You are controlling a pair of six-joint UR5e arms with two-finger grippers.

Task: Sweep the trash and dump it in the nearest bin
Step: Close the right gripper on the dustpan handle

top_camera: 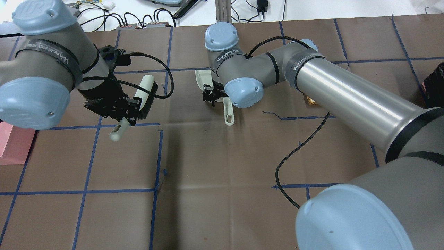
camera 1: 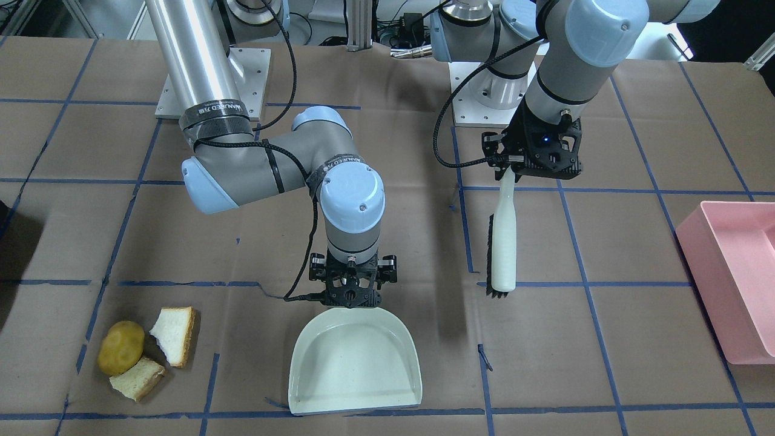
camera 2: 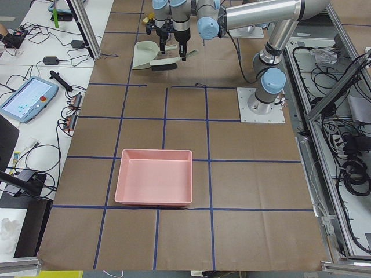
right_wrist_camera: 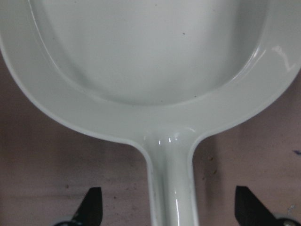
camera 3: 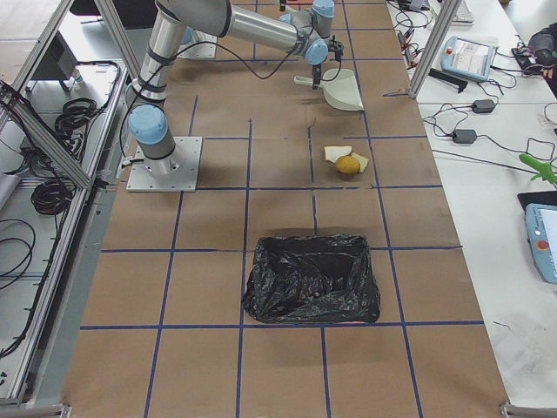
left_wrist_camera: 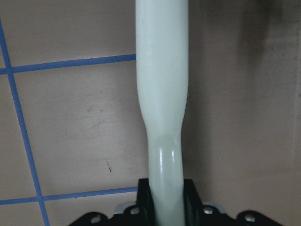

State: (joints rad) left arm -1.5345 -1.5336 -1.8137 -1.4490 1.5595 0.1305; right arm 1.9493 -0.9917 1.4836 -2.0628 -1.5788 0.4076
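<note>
The brush (camera 1: 504,242) was clamped by its handle in the left gripper (camera 1: 514,174). The right gripper (camera 1: 353,300) was spread wide, astride the dustpan (camera 1: 354,363) handle. The potato-like lump (camera 1: 121,347), the larger bread piece (camera 1: 174,334) and the smaller bread piece (camera 1: 138,378) were huddled together on the robot's right, well apart from the dustpan.

Brown paper (camera 1: 605,339) covered my table, ruled into squares by blue tape lines (camera 1: 605,284). On the white side bench (camera 3: 474,226) at one end lay a small black power brick (camera 3: 464,136) and a blue-edged pendant (camera 3: 467,57). A green object (camera 3: 540,167) at that bench's edge was too small for me to identify. At the other end, a second pendant (camera 2: 29,99) sat near loose black cables (camera 2: 43,32). An aluminium post (camera 2: 87,29) stood by the middle of the table's far edge.
</note>
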